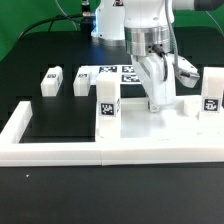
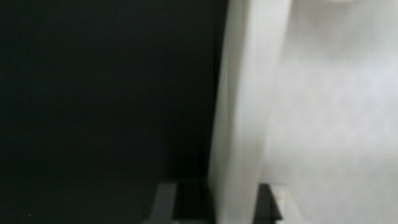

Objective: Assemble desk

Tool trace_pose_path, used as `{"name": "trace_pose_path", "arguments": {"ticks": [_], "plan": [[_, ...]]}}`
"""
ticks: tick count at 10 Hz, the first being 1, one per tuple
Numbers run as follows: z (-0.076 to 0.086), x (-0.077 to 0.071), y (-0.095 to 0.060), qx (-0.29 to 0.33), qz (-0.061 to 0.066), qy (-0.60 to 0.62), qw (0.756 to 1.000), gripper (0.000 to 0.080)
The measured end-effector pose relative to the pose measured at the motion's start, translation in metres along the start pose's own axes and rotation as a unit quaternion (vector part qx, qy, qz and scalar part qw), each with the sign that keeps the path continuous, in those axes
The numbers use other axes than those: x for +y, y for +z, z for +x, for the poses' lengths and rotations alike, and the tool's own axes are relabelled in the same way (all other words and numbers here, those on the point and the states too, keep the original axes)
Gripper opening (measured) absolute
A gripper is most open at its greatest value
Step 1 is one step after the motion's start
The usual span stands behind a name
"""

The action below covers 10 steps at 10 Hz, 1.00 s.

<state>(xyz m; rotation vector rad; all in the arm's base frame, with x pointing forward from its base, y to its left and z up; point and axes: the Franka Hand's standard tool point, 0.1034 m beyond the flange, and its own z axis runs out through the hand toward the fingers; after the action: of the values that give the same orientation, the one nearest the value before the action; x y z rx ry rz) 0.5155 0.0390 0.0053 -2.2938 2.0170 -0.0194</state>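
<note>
The white desk top (image 1: 178,118) lies flat at the exterior view's right, against the front border wall. My gripper (image 1: 156,104) reaches straight down onto it. In the wrist view the two fingertips (image 2: 178,203) stand close on either side of the top's raised white rim (image 2: 235,110), gripping it, with black mat on one side and the white tray on the other. Two white tagged legs lie apart from the top: one (image 1: 50,79) at the far left and one (image 1: 84,82) beside it; one (image 1: 210,92) at the right stands on the top. Another leg (image 1: 107,106) stands by the top's left end.
The long low white U-shaped border wall (image 1: 60,148) runs along the front and up the left side. The marker board (image 1: 116,73) lies at the back by the arm's base. Black mat (image 1: 62,115) lies between the wall and the legs.
</note>
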Motion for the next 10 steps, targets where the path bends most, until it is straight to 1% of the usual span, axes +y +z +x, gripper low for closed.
{"name": "trace_pose_path", "arguments": {"ticks": [1,2,3,4,5,6,7,8,9,10], "plan": [[0.002,0.002,0.000,0.000,-0.001,-0.009,1.000,0.0062],[0.012,0.011,-0.002,-0.002,-0.004,-0.048,0.999,0.0062],[0.024,0.021,-0.004,-0.007,-0.011,-0.110,0.994,0.0062],[0.041,0.033,-0.007,-0.011,-0.015,-0.183,0.983,0.0061],[0.053,0.038,-0.008,-0.015,-0.017,-0.251,0.968,0.0061],[0.060,0.040,-0.009,-0.019,-0.020,-0.316,0.949,0.0061],[0.063,0.038,-0.010,-0.015,-0.023,-0.383,0.924,0.0061],[0.066,0.039,-0.009,-0.014,-0.020,-0.400,0.916,0.0060],[0.067,0.040,-0.008,-0.015,-0.022,-0.422,0.906,0.0060],[0.068,0.040,-0.008,-0.014,-0.024,-0.461,0.887,0.0060]]}}
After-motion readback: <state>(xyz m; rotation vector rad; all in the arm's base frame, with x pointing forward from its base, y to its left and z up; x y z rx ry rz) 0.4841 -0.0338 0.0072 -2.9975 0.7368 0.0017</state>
